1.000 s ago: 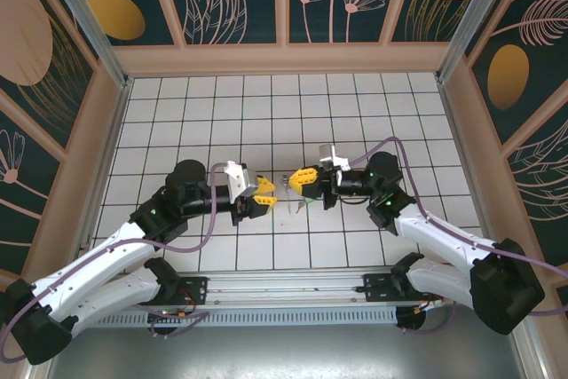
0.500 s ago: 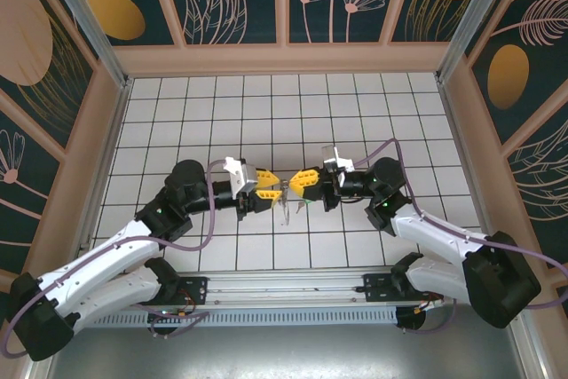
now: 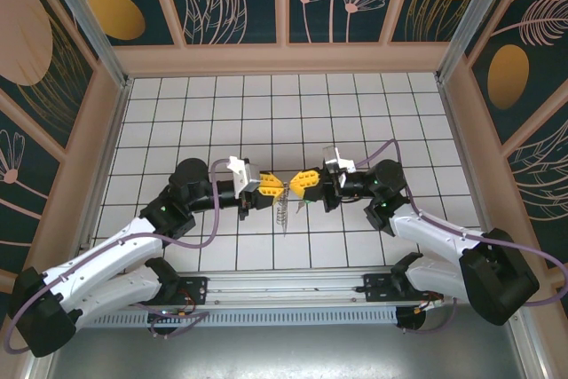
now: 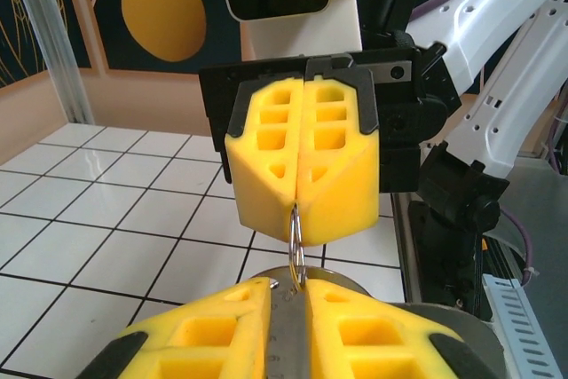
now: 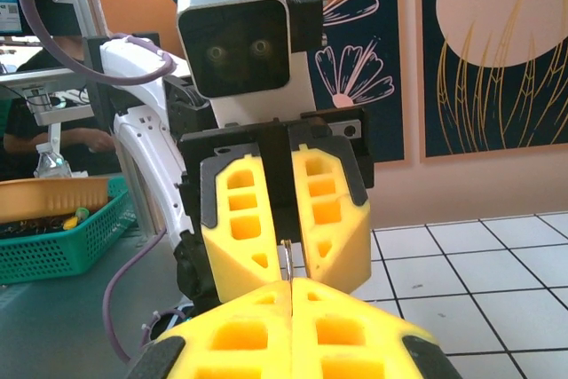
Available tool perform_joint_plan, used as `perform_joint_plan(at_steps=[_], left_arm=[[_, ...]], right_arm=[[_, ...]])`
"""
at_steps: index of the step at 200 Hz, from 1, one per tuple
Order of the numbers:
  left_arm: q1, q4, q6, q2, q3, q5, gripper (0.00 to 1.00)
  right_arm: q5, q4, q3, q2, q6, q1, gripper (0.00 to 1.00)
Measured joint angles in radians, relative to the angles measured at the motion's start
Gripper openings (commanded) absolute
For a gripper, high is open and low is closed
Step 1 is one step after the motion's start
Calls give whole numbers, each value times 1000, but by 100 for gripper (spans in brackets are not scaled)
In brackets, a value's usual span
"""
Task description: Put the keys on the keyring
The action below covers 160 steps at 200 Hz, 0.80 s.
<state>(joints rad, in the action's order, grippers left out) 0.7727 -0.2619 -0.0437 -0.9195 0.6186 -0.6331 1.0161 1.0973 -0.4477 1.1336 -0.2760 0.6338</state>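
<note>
L gripper (image 3: 276, 188) nearer R gripper (image 3: 295, 184), raised

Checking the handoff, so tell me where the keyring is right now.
Top view: the keyring hangs over the middle of the table, just below where the left end effector and right end effector meet tip to tip.

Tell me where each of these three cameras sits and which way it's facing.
Top external: above and behind the bases, looking down on the tiled table; left arm, right arm, left gripper and right gripper tip to tip.
Left wrist: faces the right gripper, shut on the keys; own fingers below are closing around the keyring.
Right wrist: faces the left gripper; own fingers below.
Shared: each wrist view sees the other gripper head-on.
</note>
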Motion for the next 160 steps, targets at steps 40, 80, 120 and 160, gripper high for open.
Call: perform_joint_plan(at_steps=[40, 80, 120, 160], left_arm=[[0, -4, 0, -2, 0, -10, 14], [0, -16, 9, -2, 0, -14, 1], [0, -19, 9, -2, 0, -13, 0], [0, 43, -19, -2, 19, 8, 0]], right_arm=[[5, 22, 0, 26, -15, 0, 0], [7, 40, 7, 32, -23, 0, 0], [7, 58, 12, 33, -31, -4, 0], [-6, -27, 7, 26, 1, -4, 29]])
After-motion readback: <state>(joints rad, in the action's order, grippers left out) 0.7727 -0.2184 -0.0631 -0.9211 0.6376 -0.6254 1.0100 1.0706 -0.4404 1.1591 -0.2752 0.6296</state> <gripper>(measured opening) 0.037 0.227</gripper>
